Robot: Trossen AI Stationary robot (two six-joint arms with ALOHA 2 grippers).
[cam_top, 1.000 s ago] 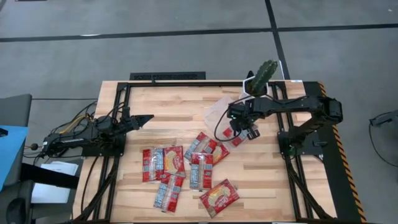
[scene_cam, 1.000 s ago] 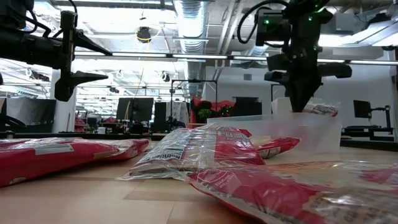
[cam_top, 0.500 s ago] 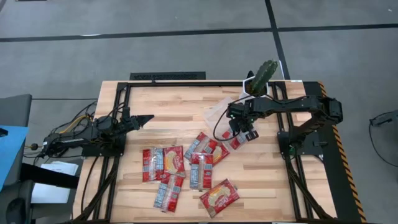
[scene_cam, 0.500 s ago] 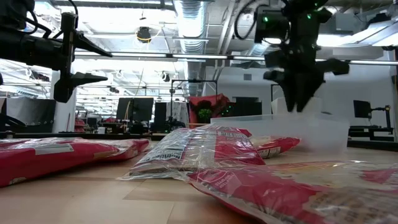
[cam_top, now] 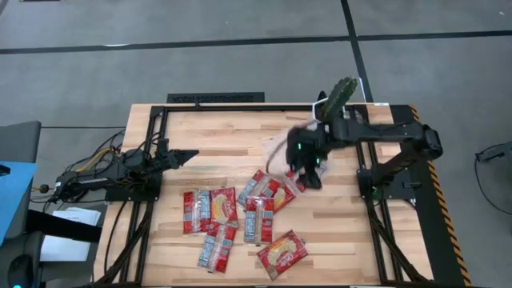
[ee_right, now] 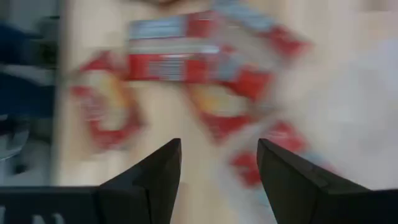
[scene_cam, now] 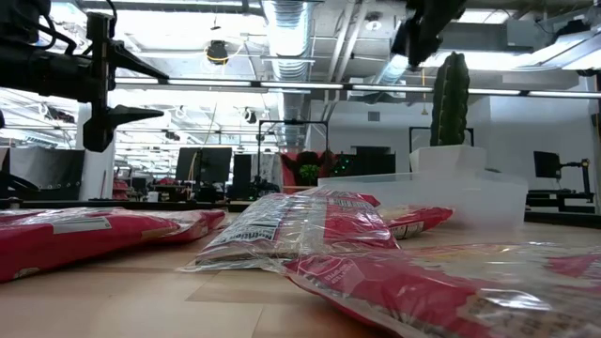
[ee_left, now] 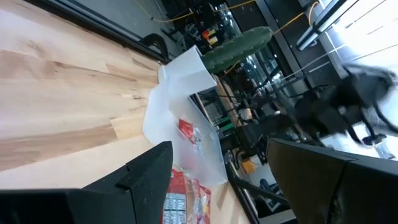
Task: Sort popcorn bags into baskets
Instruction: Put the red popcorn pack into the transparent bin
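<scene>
Beside the cactus pot (cam_top: pixel 336 108) sits my landmark, the clear tray (cam_top: pixel 282 146), and my right end effector (cam_top: pixel 308 168) hangs at the tray's near edge, over the closest popcorn bags (cam_top: pixel 268 190). From its wrist camera I see both fingers spread well apart with nothing between them. One red packet (ee_left: pixel 188 132) already lies inside the tray; the others are scattered on the bench (cam_top: pixel 216 140) on the side of the tray away from the cactus, several overlapping. I judge these bags light, thin and floppy, with slick foil that will slide under a pinch. I'd take one by a free edge or corner, picking a packet that isn't pinned under a neighbour. My left end effector (cam_top: pixel 186 153) waits well away from the tray, fingers apart, empty.
</scene>
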